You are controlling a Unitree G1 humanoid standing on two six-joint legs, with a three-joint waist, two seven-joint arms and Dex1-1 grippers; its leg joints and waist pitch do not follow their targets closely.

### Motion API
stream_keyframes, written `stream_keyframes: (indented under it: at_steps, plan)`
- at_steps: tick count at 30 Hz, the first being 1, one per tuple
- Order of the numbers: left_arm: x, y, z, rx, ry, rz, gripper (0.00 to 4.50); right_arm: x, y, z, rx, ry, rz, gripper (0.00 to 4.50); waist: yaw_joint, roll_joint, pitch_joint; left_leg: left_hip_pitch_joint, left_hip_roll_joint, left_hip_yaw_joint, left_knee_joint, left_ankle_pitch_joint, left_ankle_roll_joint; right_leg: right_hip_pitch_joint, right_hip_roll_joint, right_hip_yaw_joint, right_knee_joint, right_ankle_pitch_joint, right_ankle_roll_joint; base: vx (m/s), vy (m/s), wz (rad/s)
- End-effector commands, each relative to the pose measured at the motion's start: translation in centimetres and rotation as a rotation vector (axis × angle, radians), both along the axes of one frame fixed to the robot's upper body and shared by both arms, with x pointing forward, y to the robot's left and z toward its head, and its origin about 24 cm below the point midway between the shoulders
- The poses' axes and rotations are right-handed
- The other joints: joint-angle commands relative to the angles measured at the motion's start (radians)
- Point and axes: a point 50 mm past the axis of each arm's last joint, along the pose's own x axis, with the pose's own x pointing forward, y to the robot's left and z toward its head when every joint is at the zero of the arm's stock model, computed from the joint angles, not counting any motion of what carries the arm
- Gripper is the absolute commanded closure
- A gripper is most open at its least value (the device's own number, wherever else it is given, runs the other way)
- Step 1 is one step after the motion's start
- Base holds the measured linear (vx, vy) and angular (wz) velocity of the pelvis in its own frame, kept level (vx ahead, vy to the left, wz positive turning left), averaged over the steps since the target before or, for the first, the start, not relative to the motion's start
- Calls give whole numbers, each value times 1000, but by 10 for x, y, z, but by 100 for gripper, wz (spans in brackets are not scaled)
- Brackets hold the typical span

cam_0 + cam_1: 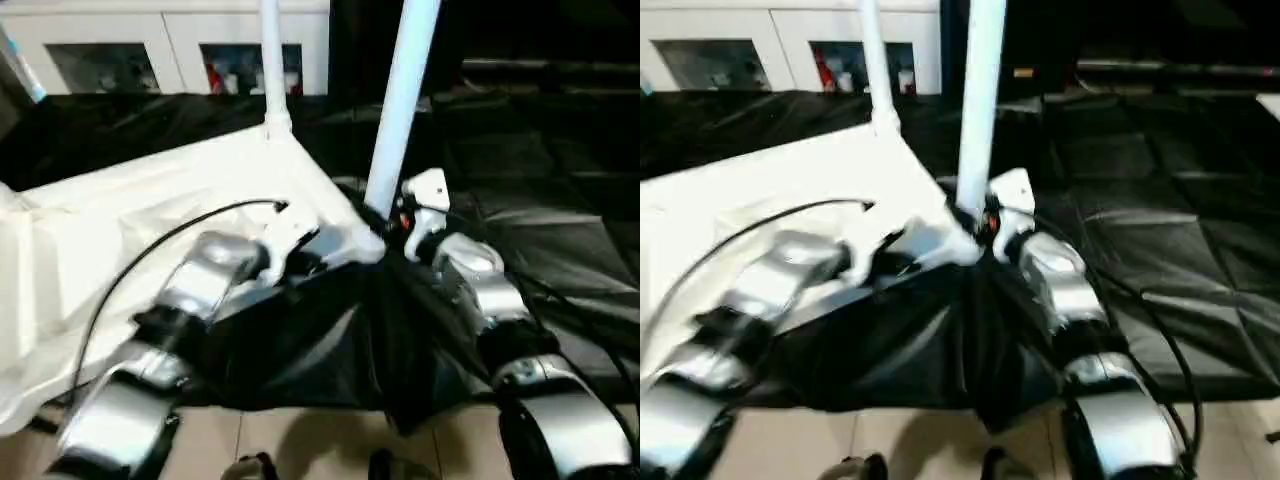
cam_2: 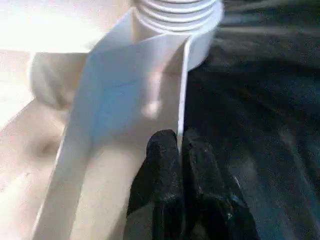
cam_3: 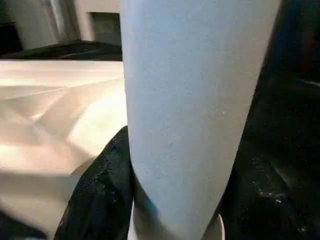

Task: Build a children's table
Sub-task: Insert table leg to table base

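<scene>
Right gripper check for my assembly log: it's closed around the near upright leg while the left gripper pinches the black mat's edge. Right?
Not quite. In the left wrist view the left gripper pinches the tabletop's thin white rim, not the mat. The right gripper does clasp the near leg.

one table top (image 1: 150,220), two upright legs (image 1: 400,110), two end effectors (image 2: 182,170)

two upright legs, the near leg (image 1: 400,110) and the far leg (image 1: 271,65), rise from the table top (image 1: 150,215) and block sideways passes. the black mat (image 1: 560,220) to the right lies open. the cabinet (image 1: 165,45) closes the back.
</scene>
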Motion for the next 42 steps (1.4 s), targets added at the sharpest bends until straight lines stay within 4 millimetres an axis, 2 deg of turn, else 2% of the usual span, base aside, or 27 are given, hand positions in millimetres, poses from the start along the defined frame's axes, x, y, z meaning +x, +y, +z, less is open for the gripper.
stream_keyframes:
  at_steps: [1,2,3,4,5,6,7,8,9,11,13,15,18,20,25,26,27,28,30,36,39,40,42]
  plan:
    - [12,-3,18,-9,-74,108,450,-27,8,-68,-64,303,-31,262,27,-7,-40,21,-16,-71,64,-126,51,11,-153,86,-239,-992,-56,78,-93,-22]
    - [12,-5,17,-8,-72,117,450,-26,10,-69,-65,308,-38,262,37,0,-49,-34,-5,-92,26,-75,53,71,-151,84,-193,-871,-67,78,-93,-22]
    - [12,-6,17,-6,-70,127,450,-26,11,-69,-65,314,-45,262,46,25,-73,-30,21,-97,-35,-65,23,64,-89,43,-150,-561,-97,78,-2,-21]
    - [12,-7,17,-2,-65,137,450,-26,13,-70,-65,324,-55,262,28,20,-81,-2,29,-86,-41,-130,38,33,-45,29,-126,-273,-160,0,0,0]
    - [11,-9,16,-1,-60,143,450,-26,15,-70,-66,332,-64,262,19,32,-82,12,35,-73,-44,-202,50,27,-44,29,-127,-164,-243,0,0,0]
    - [11,-10,16,-1,-58,144,450,-26,15,-70,-65,335,-65,262,13,33,-77,8,37,-71,-49,-253,52,28,-45,27,-131,-185,-264,5,-21,18]
    - [10,-13,15,1,-49,146,450,-25,18,-71,-70,346,-61,262,9,27,-73,7,33,-67,-52,-332,43,31,-47,28,-142,-279,-260,0,0,0]
    - [9,-14,14,-2,-42,136,450,-25,20,-71,-74,349,-53,262,8,26,-72,5,31,-68,-53,-352,39,33,-48,27,-146,-321,-248,0,0,0]
    - [8,-15,14,-3,-39,131,450,-25,21,-71,-76,350,-49,262,6,25,-70,0,29,-71,-57,-366,35,35,-51,26,-154,-394,-216,0,0,0]
    - [6,-15,14,-3,-31,117,450,-25,22,-71,-85,354,-38,262,3,26,-69,2,30,-73,-61,-381,30,32,-54,27,-164,-459,-184,0,0,0]
    - [6,-14,13,0,-31,116,450,-24,24,-69,-88,356,-27,262,-1,23,-79,-1,33,-73,-63,-336,35,36,-56,28,-164,-414,-183,0,0,0]
    - [6,-12,13,1,-33,116,450,-24,26,-68,-90,360,-5,262,-4,24,-78,-6,33,-71,-64,-318,41,38,-54,27,-162,-375,-197,0,0,0]
    - [7,-12,13,-10,-42,103,450,-23,27,-68,-99,365,20,262,-6,23,-79,-9,33,-71,-65,-322,40,40,-56,27,-162,-386,-197,0,0,0]
    - [6,-12,14,-14,-46,86,450,-23,29,-67,-110,374,44,262,-5,21,-84,-8,34,-70,-64,-316,41,40,-57,28,-163,-392,-196,0,0,0]
    - [3,-11,14,-16,-43,61,450,-19,29,-60,-115,357,70,262,-9,22,-84,-11,35,-71,-64,-310,42,41,-59,28,-161,-384,-204,0,0,0]
    - [3,-10,14,-16,-44,55,450,-17,29,-57,-102,348,76,227,-10,17,-89,-11,35,-70,-62,-297,44,43,-59,29,-159,-367,-210,0,0,0]
    - [2,-9,14,-16,-45,54,450,-16,29,-55,-93,344,79,227,-9,20,-89,-11,35,-69,-61,-284,49,43,-59,29,-157,-350,-217,0,0,0]
    - [2,-9,14,-18,-47,49,450,-15,29,-52,-83,339,79,206,-10,20,-89,-11,35,-68,-60,-277,50,43,-58,30,-156,-339,-220,0,0,0]
    - [2,-8,15,-21,-52,42,450,-13,28,-49,-75,332,79,206,-10,18,-90,-13,35,-67,-59,-261,56,45,-57,29,-152,-309,-233,0,0,0]
    - [-1,-9,17,-33,-75,-7,450,-5,26,-36,-47,279,74,151,-9,22,-100,-12,37,-63,-52,-221,63,50,-58,29,-145,-230,-258,0,0,0]
    - [-3,-8,16,-33,-77,-22,450,-3,25,-30,-17,255,88,134,-10,21,-102,-18,37,-63,-49,-190,75,54,-57,26,-137,-175,-271,0,0,0]
    - [-4,-7,16,-35,-76,-29,450,-2,25,-27,-2,242,100,112,-10,21,-103,-17,37,-62,-48,-186,80,55,-56,26,-136,-163,-276,0,0,0]
    - [-4,-7,15,-36,-75,-31,450,-2,25,-26,0,239,104,112,-10,20,-105,-18,36,-61,-46,-172,84,56,-56,26,-133,-144,-283,0,0,0]
